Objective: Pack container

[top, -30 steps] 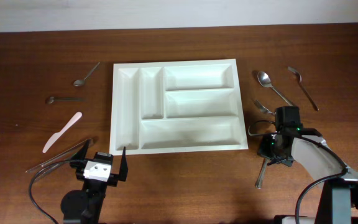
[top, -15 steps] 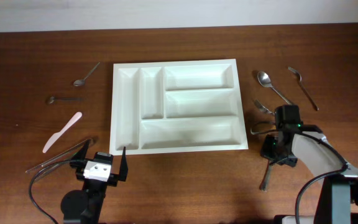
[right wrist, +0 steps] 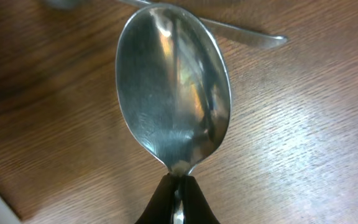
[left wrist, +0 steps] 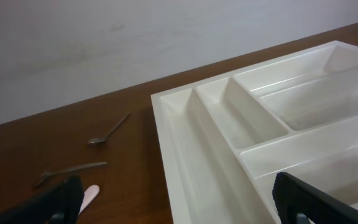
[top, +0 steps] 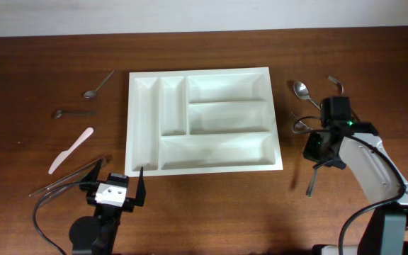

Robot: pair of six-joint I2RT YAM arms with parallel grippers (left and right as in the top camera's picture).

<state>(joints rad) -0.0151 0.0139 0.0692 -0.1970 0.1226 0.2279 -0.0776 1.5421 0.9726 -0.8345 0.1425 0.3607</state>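
Observation:
The container, a white five-compartment tray [top: 200, 71], lies mid-table and is empty. It also shows in the left wrist view [left wrist: 166, 134]. My right gripper [top: 320, 157] is to the right of the tray, shut on a metal spoon [top: 312, 184] and holding it above the wood. In the right wrist view the fingers [right wrist: 178, 202] pinch the neck of the spoon [right wrist: 173, 93], whose bowl faces the camera. My left gripper [top: 117, 180] is open and empty at the tray's front-left corner, and it frames the back-left corner in its own view [left wrist: 179, 208].
Left of the tray lie two small spoons [top: 99, 83] [top: 73, 112], a pink plastic knife [top: 71, 150] and thin metal sticks [top: 69, 177]. Right of it lie a spoon [top: 307, 95] [top: 346, 95] and two forks [top: 299, 122].
My right gripper has moved toward the far side and slightly right, carrying the spoon off the table. The left arm has not moved.

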